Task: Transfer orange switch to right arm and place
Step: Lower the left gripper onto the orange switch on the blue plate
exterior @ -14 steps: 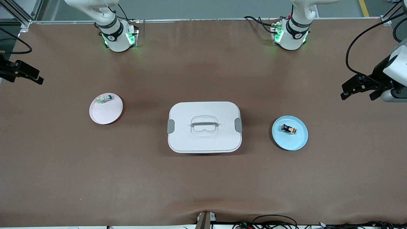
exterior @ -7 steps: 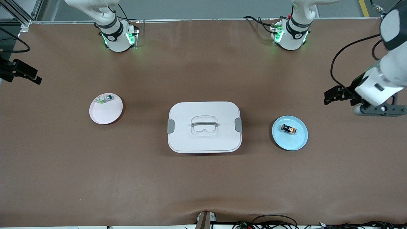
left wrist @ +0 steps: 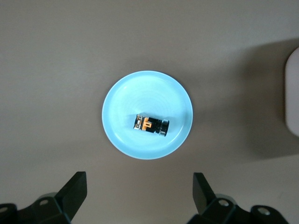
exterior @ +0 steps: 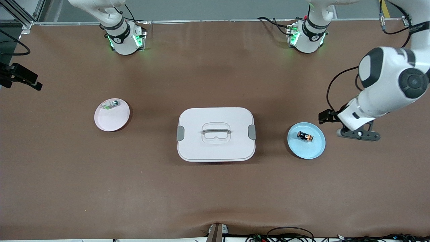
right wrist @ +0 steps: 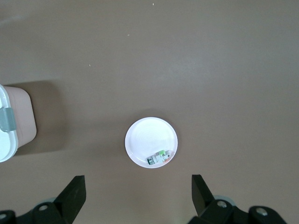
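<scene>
Orange switch (exterior: 305, 136) lies on blue plate (exterior: 315, 149). My left claw (left wrist: 139, 196) gapes empty above plate; I centre, descend straight. Right claw (right wrist: 135, 196) waits wide, empty, above pink plate (right wrist: 140, 140).

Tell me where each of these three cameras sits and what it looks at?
Front view: high across the table, facing both arm bases; left gripper open beside the round blue plate.
Left wrist view: looks down on the blue plate holding the orange-capped black switch, its fingers showing.
Right wrist view: looks down on the round white plate.
All three show the white lidded box.
</scene>
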You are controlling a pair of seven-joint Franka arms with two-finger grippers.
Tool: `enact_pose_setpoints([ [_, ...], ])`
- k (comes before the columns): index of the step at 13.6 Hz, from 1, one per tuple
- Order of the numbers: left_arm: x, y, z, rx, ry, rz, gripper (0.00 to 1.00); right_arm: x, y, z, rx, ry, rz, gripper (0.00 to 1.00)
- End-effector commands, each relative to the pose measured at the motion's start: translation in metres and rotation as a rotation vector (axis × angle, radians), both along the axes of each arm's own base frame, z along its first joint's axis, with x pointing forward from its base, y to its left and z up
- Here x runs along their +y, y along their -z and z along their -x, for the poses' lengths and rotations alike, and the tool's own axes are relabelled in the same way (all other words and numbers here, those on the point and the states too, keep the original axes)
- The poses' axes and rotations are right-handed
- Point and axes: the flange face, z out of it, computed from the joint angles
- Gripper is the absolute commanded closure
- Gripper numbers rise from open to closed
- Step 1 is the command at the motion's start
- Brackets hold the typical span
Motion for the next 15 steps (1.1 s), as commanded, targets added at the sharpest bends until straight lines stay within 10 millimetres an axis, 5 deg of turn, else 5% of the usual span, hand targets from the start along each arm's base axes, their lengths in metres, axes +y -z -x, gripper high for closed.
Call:
enact_pose_setpoints([
  [1, -0.002, 0.036, -0.005, 0.001, 0.060, 0.012, 0.00, -0.001, -0.005, 0.001, -0.012, -0.004, -0.002, 0.00],
  [8, -0.007, 0.133, -0.020, 0.017, 0.104, 0.009, 0.00, -0.006, -0.007, 0.004, -0.006, 0.005, 0.003, 0.00],
  [15, -0.019, 0.178, -0.012, 0.075, 0.125, 0.024, 0.00, -0.001, -0.005, 0.000, -0.016, 0.000, 0.001, 0.00],
])
